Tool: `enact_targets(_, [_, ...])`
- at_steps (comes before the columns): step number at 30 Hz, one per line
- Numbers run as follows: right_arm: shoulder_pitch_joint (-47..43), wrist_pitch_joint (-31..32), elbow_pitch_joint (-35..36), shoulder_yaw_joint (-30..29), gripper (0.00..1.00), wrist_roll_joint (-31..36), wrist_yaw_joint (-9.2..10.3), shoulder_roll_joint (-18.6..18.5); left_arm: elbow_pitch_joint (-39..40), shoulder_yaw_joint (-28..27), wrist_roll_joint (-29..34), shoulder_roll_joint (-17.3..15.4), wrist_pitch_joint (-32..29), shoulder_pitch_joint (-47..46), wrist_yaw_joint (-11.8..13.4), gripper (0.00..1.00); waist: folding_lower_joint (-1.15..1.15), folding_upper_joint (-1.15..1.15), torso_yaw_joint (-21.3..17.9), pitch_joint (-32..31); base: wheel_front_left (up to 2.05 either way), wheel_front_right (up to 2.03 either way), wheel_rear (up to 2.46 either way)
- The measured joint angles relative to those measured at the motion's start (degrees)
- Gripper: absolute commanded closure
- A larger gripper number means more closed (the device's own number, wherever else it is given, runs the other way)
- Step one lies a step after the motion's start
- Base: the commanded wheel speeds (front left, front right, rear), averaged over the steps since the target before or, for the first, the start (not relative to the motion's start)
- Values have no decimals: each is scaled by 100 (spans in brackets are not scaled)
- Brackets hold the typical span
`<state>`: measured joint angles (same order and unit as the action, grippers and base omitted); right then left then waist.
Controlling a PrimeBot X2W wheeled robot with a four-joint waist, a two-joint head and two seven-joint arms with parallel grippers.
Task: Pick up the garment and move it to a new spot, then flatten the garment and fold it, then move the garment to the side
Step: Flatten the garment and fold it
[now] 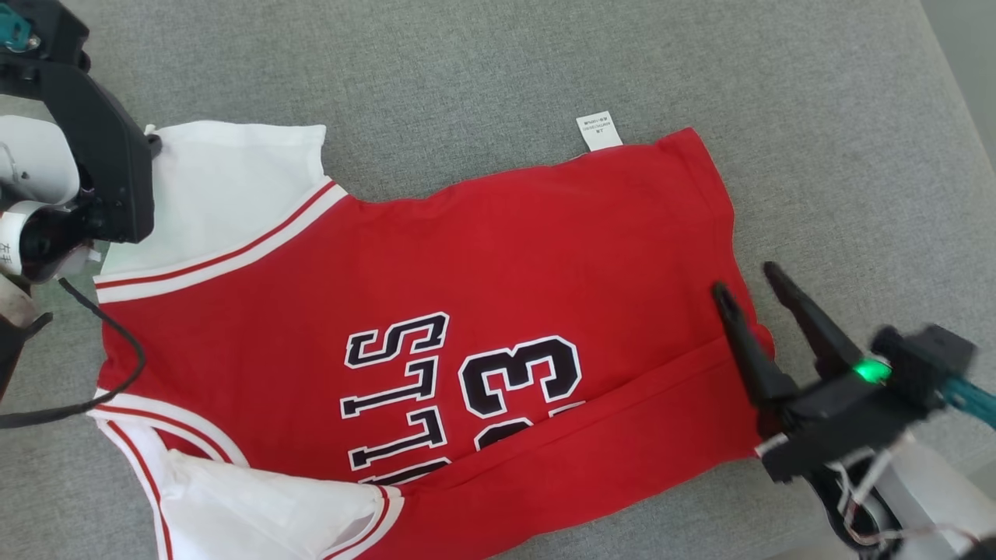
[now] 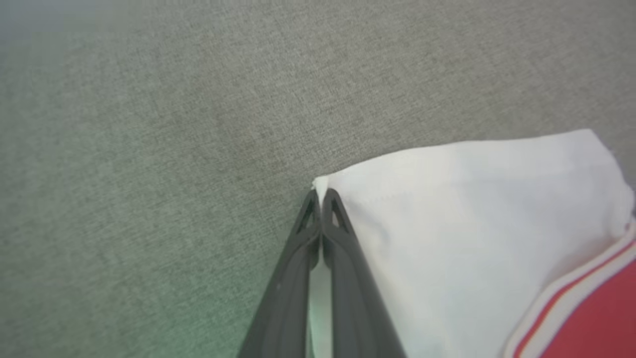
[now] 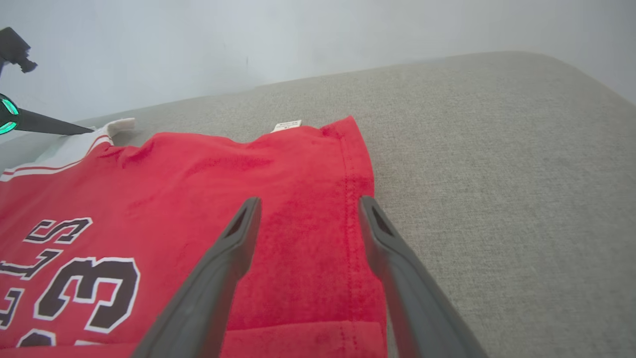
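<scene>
The garment (image 1: 506, 257) is a red jersey with white sleeves and black lettering, lying spread on a grey fabric surface (image 1: 817, 155). In the left wrist view my left gripper (image 2: 320, 196) is shut on the corner of the far white sleeve (image 2: 472, 223). Its dark wrist body (image 1: 101, 155) sits at that sleeve in the head view. My right gripper (image 1: 745, 281) hovers open over the red hem at the garment's right end. The right wrist view shows the hem (image 3: 348, 209) lying between the gripper's (image 3: 309, 201) spread fingers, apart from them.
A white care label (image 1: 599, 131) sticks out from the garment's far edge. A black cable (image 1: 117, 373) loops over the near left shoulder. The grey surface ends at the far right (image 1: 957, 78), with a pale wall (image 3: 248, 40) behind it.
</scene>
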<state>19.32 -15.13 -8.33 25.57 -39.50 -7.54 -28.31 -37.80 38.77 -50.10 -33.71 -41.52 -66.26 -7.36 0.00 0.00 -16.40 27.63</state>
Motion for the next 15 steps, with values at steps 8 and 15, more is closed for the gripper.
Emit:
enact_targets(8, [1666,1111,-1157,697,0,-524,0,71,334,166,-196,-153,2,-1,-7,100,1,0,12,-77,0,0,0])
enact_targets(15, [2876,2142,-2421,781,0,-578,0,345,600,309,-258,-241,-10,-38,-7,100,0,0,174,-94,0,0,0])
